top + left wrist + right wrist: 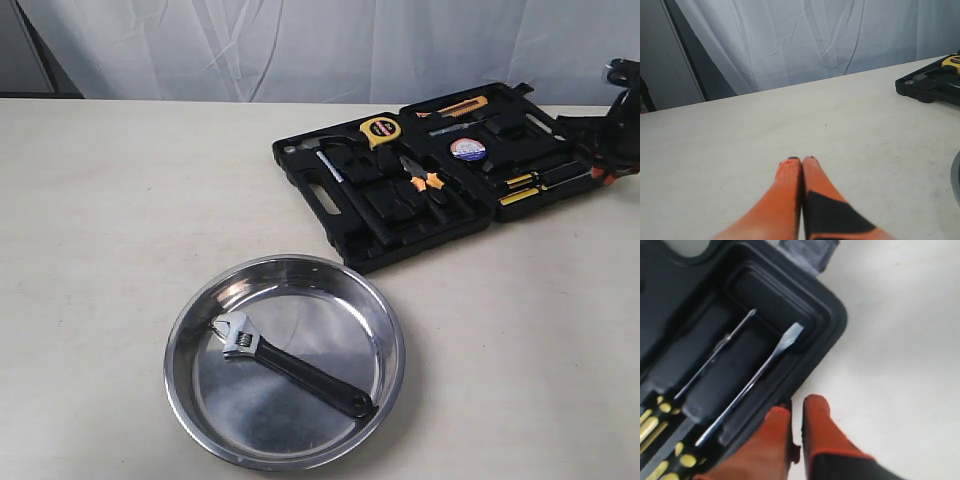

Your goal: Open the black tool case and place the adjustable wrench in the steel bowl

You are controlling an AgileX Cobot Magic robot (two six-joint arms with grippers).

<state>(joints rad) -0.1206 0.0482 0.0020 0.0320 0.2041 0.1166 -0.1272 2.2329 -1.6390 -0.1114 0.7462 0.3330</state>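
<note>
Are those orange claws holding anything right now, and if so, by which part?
Nothing is held. The left gripper is shut over bare table; the right gripper is shut beside the tool case corner. The wrench lies in the bowl.

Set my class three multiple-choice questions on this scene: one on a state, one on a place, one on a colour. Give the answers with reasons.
1. The tool case is: A shut; B open; C standing on edge.
2. The wrench lies: A in the case; B under the case; C in the bowl.
3. The tape measure is: A yellow; B red; C green.
Answers: 1 B, both halves lie flat, insides up. 2 C, it rests on the bowl's bottom. 3 A, its housing is yellow.
</note>
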